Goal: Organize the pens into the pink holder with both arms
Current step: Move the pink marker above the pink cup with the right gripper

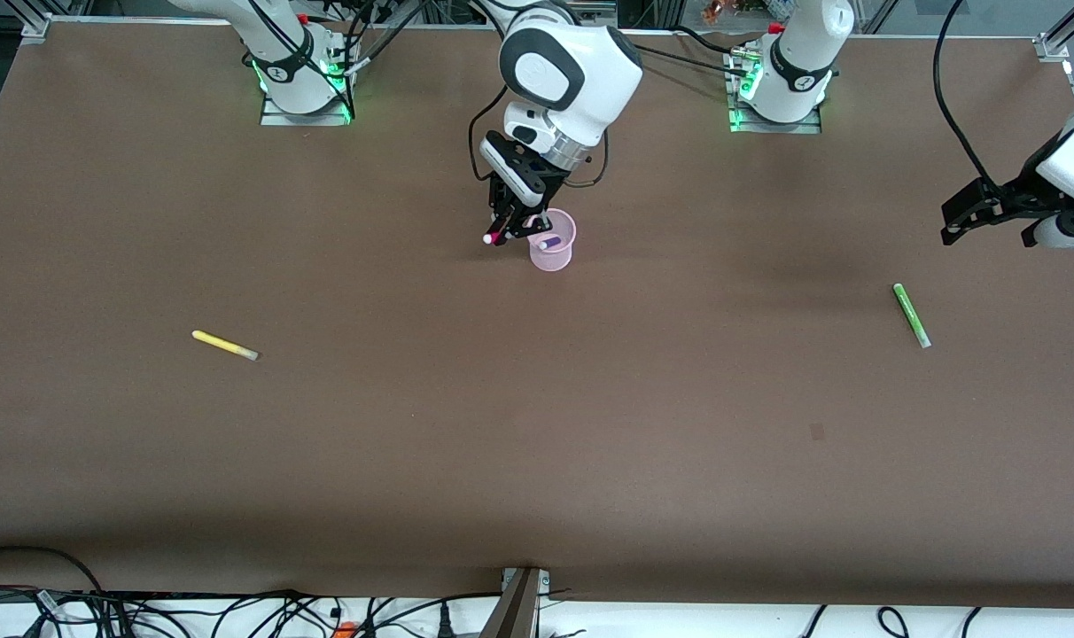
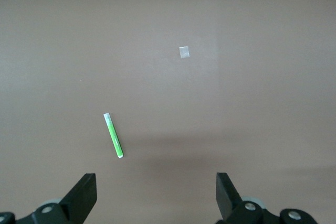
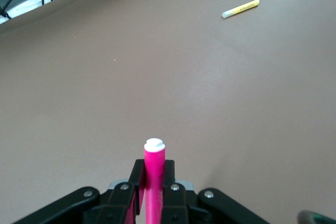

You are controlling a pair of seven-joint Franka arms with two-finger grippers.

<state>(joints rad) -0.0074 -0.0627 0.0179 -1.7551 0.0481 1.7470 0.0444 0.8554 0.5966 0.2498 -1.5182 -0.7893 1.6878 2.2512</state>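
My right gripper (image 1: pixel 506 229) is shut on the magenta pink pen (image 1: pixel 494 235) and holds it tilted just beside the rim of the pink holder (image 1: pixel 552 252), on the side toward the right arm's end. The same pen (image 3: pixel 154 163) stands between its fingers in the right wrist view, white cap outward. The dark purple pen (image 1: pixel 550 241) sits in the holder. The yellow pen (image 1: pixel 225 345) lies toward the right arm's end and also shows in the right wrist view (image 3: pixel 240 8). My left gripper (image 1: pixel 948 226) is open and empty in the air near the lime green pen (image 1: pixel 911 315), which also shows in the left wrist view (image 2: pixel 113 135).
A small pale square patch (image 1: pixel 817 431) lies on the brown table nearer the front camera than the green pen; it also shows in the left wrist view (image 2: pixel 184 52). Cables (image 1: pixel 236 611) run along the table's front edge.
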